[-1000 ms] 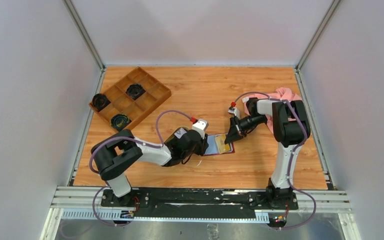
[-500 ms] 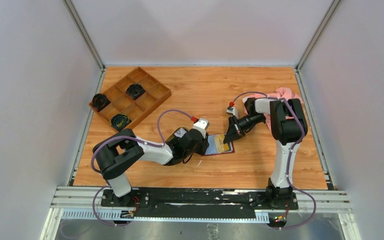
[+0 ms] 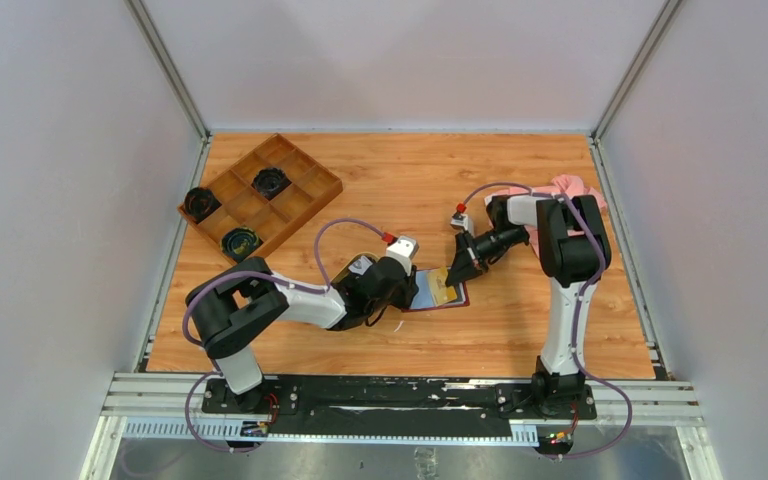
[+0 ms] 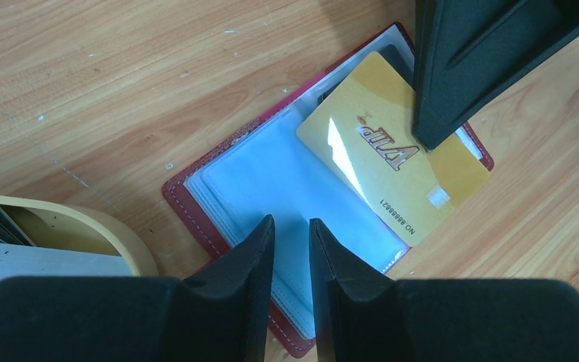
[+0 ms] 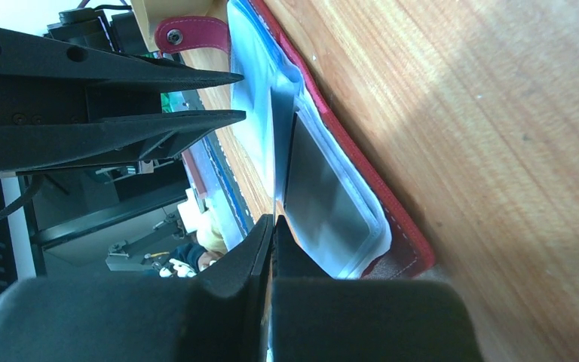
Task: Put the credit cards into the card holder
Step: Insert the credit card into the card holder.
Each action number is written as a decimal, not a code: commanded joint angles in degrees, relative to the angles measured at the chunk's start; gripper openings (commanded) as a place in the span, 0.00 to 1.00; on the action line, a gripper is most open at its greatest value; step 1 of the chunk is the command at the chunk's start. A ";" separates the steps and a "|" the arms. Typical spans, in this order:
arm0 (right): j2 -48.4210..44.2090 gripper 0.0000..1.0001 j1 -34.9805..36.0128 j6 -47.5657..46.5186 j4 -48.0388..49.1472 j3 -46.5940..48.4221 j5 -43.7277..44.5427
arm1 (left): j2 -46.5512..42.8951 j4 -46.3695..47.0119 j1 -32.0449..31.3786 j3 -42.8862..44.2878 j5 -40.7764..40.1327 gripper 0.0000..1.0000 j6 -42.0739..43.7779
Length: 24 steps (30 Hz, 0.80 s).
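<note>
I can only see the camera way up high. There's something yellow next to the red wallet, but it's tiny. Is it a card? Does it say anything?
Observer: Yes, it's a gold card. The left wrist camera shows VIP printed on it.
Kid: Is the arm on the right really holding it, or just touching?
Observer: Holding it. The right wrist camera shows the right pincer shut on the card's thin edge.
Kid: What's inside the wallet?
Observer: The wallet lies open, and up close you can see a stack of clear plastic pockets inside.
</note>
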 commanded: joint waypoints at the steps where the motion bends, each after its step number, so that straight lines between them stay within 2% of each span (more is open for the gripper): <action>1: 1.93 0.00 1.07 -0.81 -1.51 1.29 0.26 | 1.83 -2.04 0.21 0.76 0.74 0.26 -0.09; 16: 2.10 0.00 1.31 0.73 1.52 1.13 -1.23 | 2.32 -2.04 0.96 0.95 2.81 0.25 -0.46; 24: 0.68 0.00 1.31 4.37 7.91 -2.57 -2.95 | 2.32 -1.87 1.64 0.86 4.05 0.25 -1.12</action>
